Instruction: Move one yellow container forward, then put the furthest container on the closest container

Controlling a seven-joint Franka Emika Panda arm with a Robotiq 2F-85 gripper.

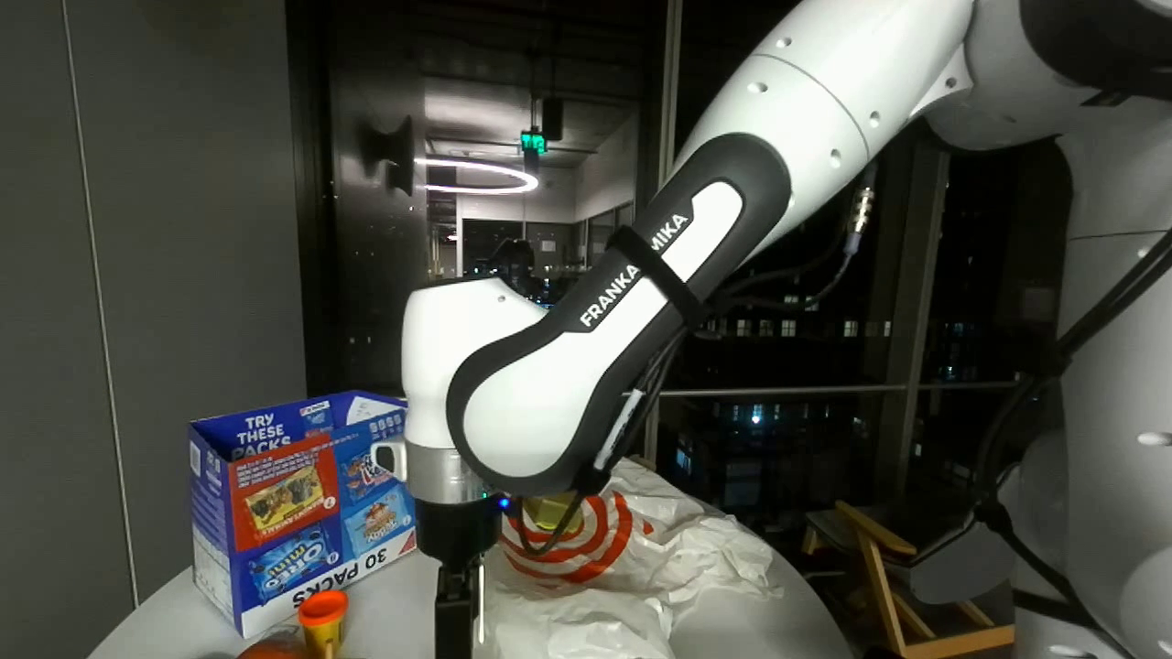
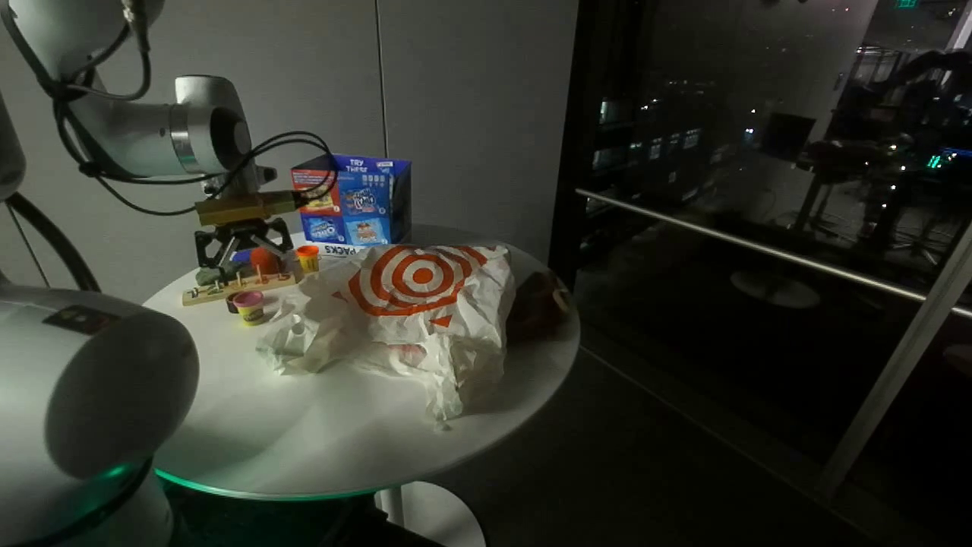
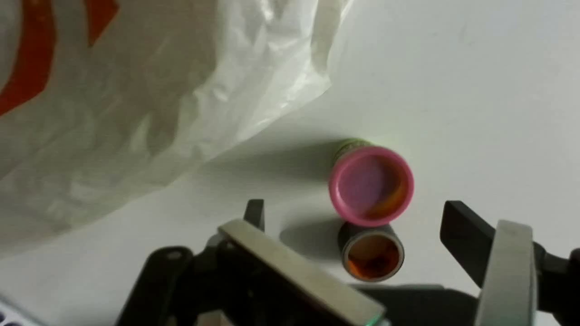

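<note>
In the wrist view, a crinkled plastic bag [image 3: 149, 108] lies ten o'clock from a round, pink-lidded container [image 3: 371, 184]. The gripper [image 3: 353, 208] spreads wide, released.

Table [image 2: 304, 433], round, white. In an exterior view: blue snack box [image 2: 363, 203], far; white bag [image 2: 410, 311], centre; wooden pegboard [image 2: 247, 288], left; pink-topped container [image 2: 250, 308], small dark cup [image 3: 373, 256] just beside; orange-topped container [image 2: 308, 260] near box; dark article [image 2: 538, 308], right, indistinct.

Both exterior views: across the table [image 2: 326, 441] toward its far edge, box [image 2: 368, 203] and bag [image 2: 414, 319] shared; wrist view: close, downward.
</note>
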